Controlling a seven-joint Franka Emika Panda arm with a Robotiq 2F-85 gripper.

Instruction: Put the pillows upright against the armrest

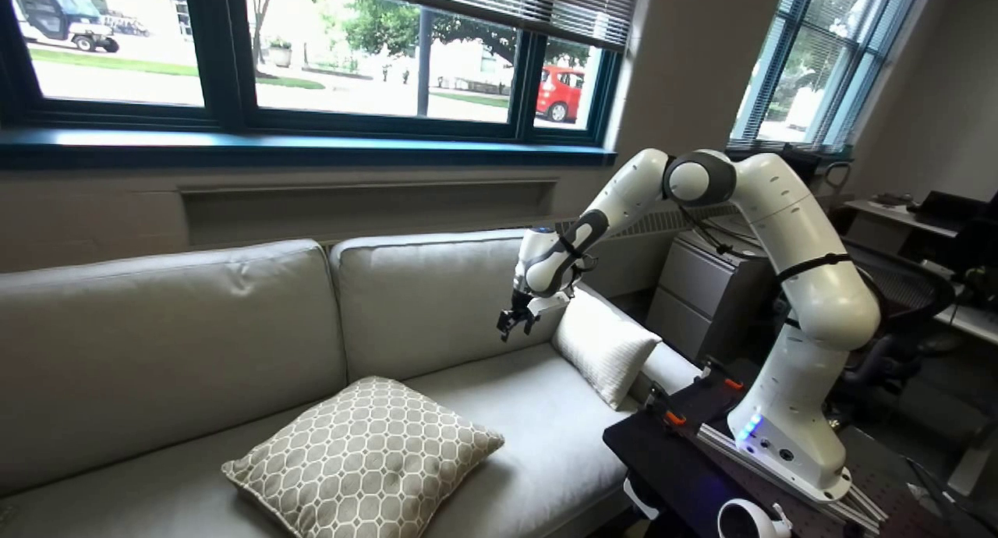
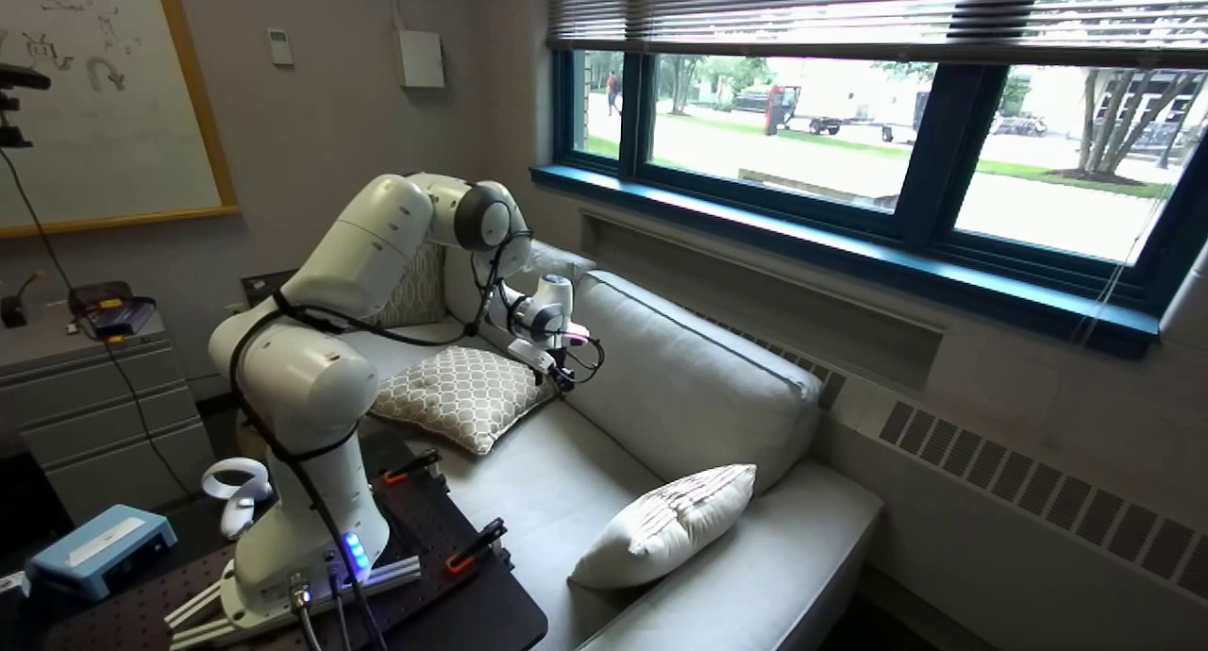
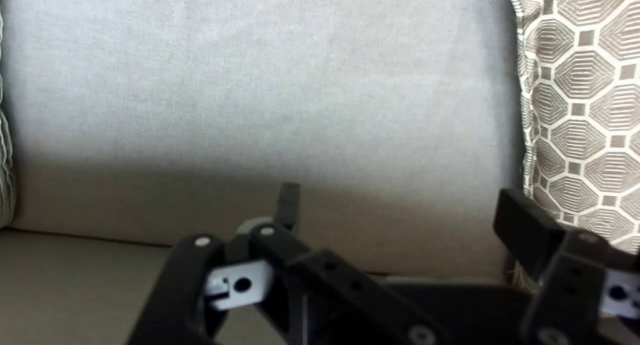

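A tan pillow with a white lattice pattern (image 1: 374,460) lies flat on the sofa seat; it also shows in an exterior view (image 2: 464,392) and at the right of the wrist view (image 3: 580,115). A white textured pillow (image 1: 600,343) stands tilted against the armrest (image 1: 674,369); it also shows in an exterior view (image 2: 665,528), and its edge is at the left of the wrist view (image 3: 5,180). My gripper (image 1: 516,324) is open and empty above the seat near the back cushion, between the two pillows. In the wrist view my fingers (image 3: 400,210) are wide apart.
Back cushions (image 1: 437,296) rise behind the gripper. Another patterned pillow (image 2: 415,288) stands at the sofa's far end, partly hidden by the arm. The dark robot table (image 1: 663,452) with orange-tipped clamps adjoins the sofa front. A window sill (image 1: 312,150) runs above the sofa.
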